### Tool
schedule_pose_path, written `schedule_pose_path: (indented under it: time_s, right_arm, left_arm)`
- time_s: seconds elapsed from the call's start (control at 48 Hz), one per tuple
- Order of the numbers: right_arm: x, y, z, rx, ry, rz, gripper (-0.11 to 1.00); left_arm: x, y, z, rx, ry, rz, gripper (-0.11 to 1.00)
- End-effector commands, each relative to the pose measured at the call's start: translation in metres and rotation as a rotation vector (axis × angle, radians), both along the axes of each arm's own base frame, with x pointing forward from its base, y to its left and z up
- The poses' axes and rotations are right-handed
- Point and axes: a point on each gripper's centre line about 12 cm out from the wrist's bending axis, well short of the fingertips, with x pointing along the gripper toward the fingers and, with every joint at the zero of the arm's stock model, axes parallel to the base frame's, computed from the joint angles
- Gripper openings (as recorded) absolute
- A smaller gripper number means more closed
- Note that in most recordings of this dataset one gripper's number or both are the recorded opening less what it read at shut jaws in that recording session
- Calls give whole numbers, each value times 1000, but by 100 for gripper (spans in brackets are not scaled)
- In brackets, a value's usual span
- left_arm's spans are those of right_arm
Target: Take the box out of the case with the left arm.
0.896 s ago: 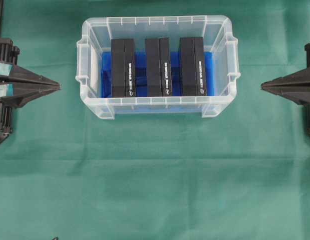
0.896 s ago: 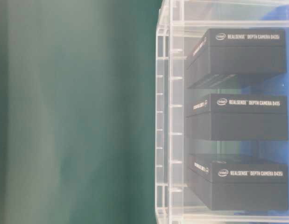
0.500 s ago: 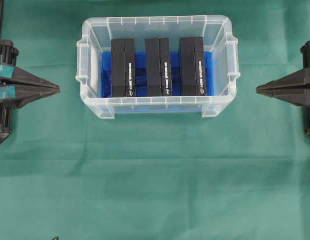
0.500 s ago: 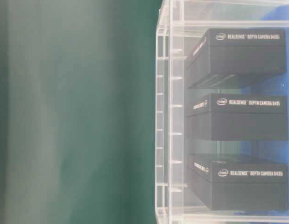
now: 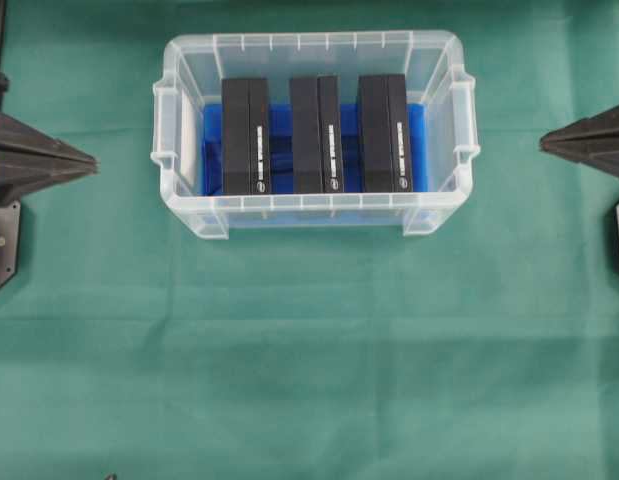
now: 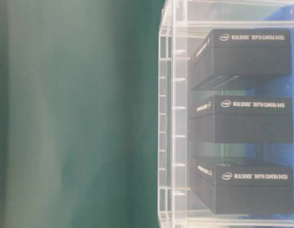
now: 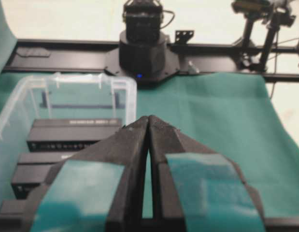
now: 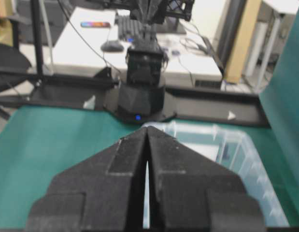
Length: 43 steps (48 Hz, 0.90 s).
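Clear plastic case (image 5: 314, 215) is being faced by the empty, pinched-shut left claw (image 5: 89, 160), boxes (image 5: 246, 135) unreached beyond its tips.

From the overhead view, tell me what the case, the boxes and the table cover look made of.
The case: clear, glossy moulded plastic; the boxes show through its walls. The three boxes: probably matte black card, sharp-edged with white print. The table cover: green cloth, dull, with soft creases.
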Motion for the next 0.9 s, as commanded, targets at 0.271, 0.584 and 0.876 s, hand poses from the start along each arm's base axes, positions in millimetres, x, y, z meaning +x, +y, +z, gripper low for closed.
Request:
schedule_pose_path:
  time_s: [0.271,0.584,0.876]
  right_arm:
    - [1,-1,31,2,26,-7,0]
    - [-2,-2,9,7,383,-11,0]
    - [-11,-3,-18,2,954,-20,0]
  left_arm:
    - [-5,0,34,4,98,3,1]
    - [-7,0,37,-117,260,22,1]
    - [-18,0,4,-168,751,87,1]
